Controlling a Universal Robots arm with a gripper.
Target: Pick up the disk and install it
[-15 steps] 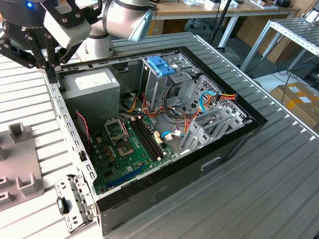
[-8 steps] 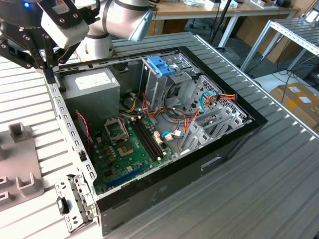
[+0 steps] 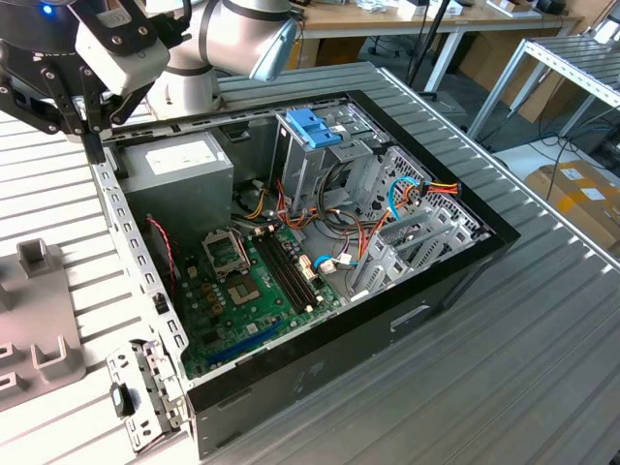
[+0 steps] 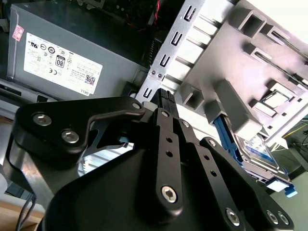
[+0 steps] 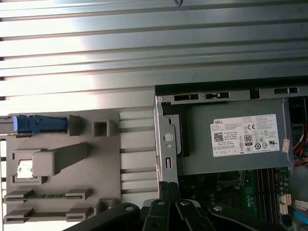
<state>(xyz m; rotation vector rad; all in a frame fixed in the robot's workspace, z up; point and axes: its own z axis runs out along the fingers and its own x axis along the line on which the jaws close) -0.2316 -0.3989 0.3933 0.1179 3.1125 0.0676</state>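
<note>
Ribbed shiny metal table [image 5: 144, 48], blue plastic-framed disk [image 5: 41, 124]

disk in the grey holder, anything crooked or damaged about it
Nothing stands out. The dark disk in its bright blue plastic carrier sits in the grey plastic holder beside the open black computer case, apart from the gripper.

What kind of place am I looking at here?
Probably a robotics lab or workshop: a robot arm stands over an opened desktop computer case on a ribbed metal table, with workbenches and cardboard boxes behind.
</note>
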